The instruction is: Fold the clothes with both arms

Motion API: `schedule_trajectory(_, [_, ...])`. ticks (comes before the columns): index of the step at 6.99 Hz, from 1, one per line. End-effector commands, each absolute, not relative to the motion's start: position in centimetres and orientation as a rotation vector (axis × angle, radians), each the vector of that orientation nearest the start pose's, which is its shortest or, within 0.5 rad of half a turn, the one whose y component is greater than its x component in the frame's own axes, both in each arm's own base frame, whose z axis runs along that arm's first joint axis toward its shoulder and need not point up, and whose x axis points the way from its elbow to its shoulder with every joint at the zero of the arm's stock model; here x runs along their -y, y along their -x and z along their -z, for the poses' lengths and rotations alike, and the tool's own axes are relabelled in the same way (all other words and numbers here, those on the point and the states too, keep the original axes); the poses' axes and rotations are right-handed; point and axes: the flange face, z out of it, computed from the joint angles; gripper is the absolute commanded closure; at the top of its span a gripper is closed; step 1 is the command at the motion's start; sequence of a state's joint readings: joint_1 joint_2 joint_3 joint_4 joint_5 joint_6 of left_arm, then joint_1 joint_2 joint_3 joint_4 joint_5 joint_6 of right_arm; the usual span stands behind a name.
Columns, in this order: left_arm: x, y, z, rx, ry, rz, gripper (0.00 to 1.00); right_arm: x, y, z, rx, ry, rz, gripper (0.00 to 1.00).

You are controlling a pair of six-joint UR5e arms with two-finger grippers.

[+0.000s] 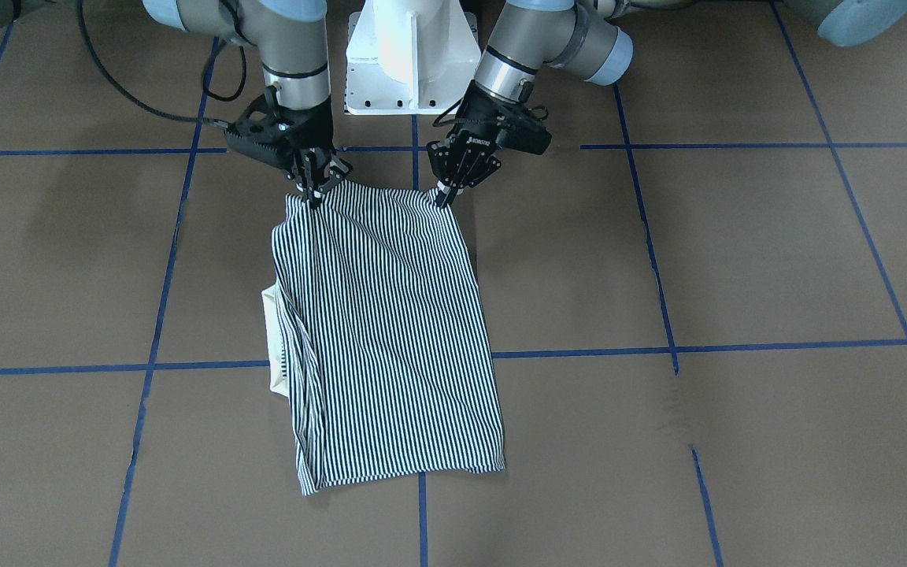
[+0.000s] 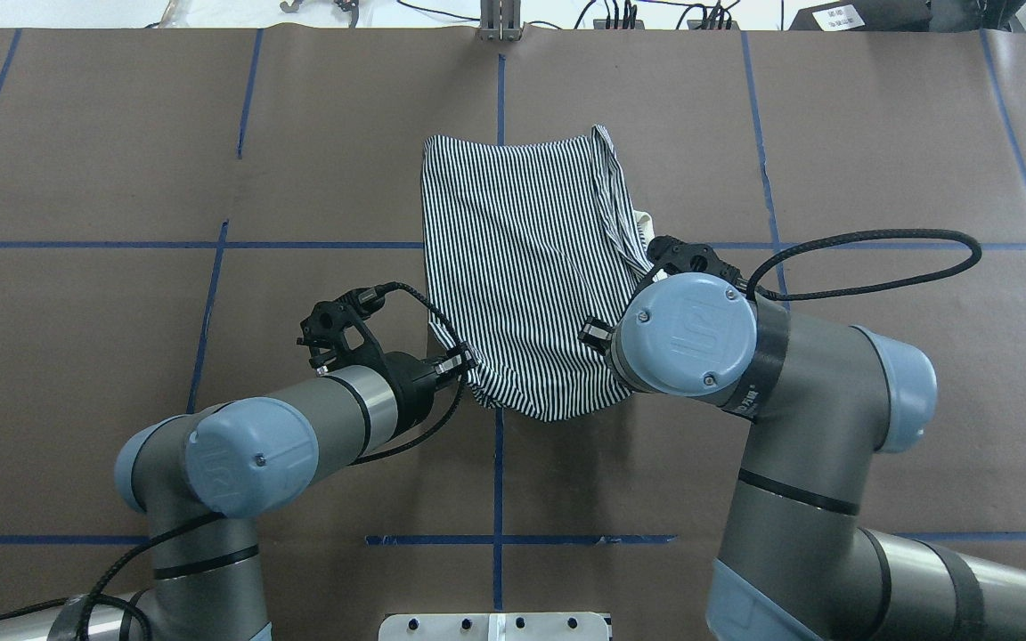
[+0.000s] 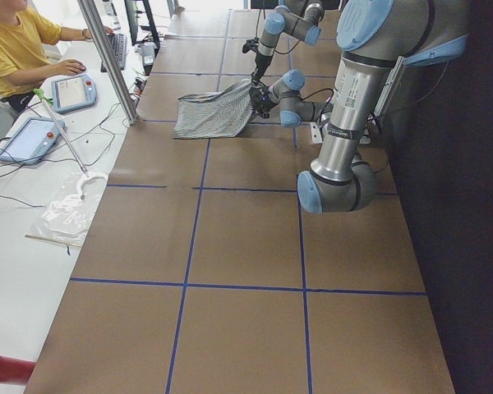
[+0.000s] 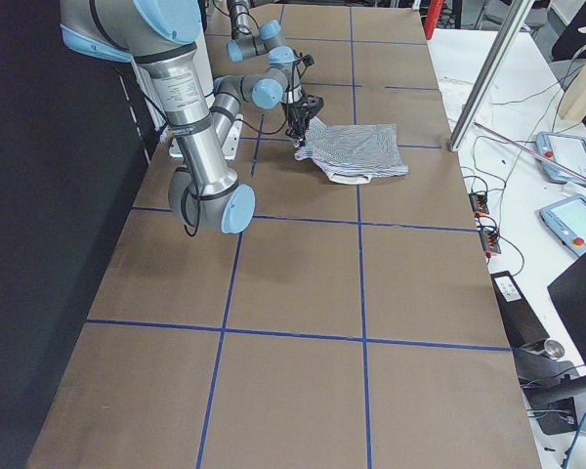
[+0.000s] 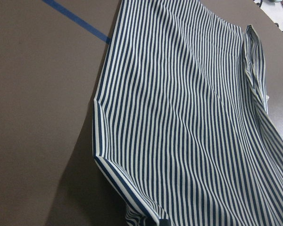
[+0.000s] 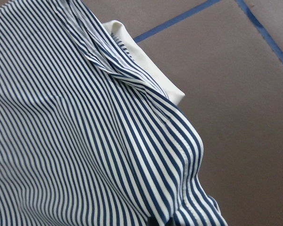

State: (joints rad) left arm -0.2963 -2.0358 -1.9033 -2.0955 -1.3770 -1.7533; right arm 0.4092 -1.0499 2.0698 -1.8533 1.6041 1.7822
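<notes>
Since both near corners of the garment are pinched, the step in hand looks to be the crosswise fold, carrying the held edge over to the far hem. On the one brown paper-covered table with its blue tape grid (image 1: 737,252), the two grey jointed arms with light blue caps, the left arm (image 2: 299,427) and the right arm (image 2: 798,374), should rise together and level, so the edge between them stays taut and does not sag. They should then travel straight outward and lower only once the held corners sit over the far ones.

The one navy-and-white striped polo shirt (image 1: 390,315) lies narrowed lengthwise. It stretches away from both tools, with its near edge raised between them.

There are two black two-finger tools. The left gripper (image 1: 446,194) is clamped tight on one near corner of the cloth, and the right gripper (image 1: 313,189) is closed the same way on the other.

One cream collar (image 6: 151,68) pokes out from under the stripes just beyond the right gripper, beside a loose fold. That side is likely to drag or skew, so it is the side to watch.
</notes>
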Motion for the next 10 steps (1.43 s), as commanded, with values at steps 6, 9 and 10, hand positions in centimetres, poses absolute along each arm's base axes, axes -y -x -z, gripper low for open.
schedule_trajectory(6, [41.1, -44.6, -11.3, -1.219, -0.304, 0.497, 1.0, 35.9, 41.6, -19.8, 0.677, -0.093, -0.617, 1.0])
schedule_trajectory(9, [48.8, -46.0, -12.8, -1.147, -0.384, 0.52, 1.0, 44.6, 45.5, -23.3, 0.662, -0.126, -0.7, 1.0])
schedule_trajectory(10, [50.6, -47.8, -14.4, -1.148, -0.39, 0.524, 1.0, 47.6, 48.9, -22.7, 0.622, -0.122, -0.714, 1.0])
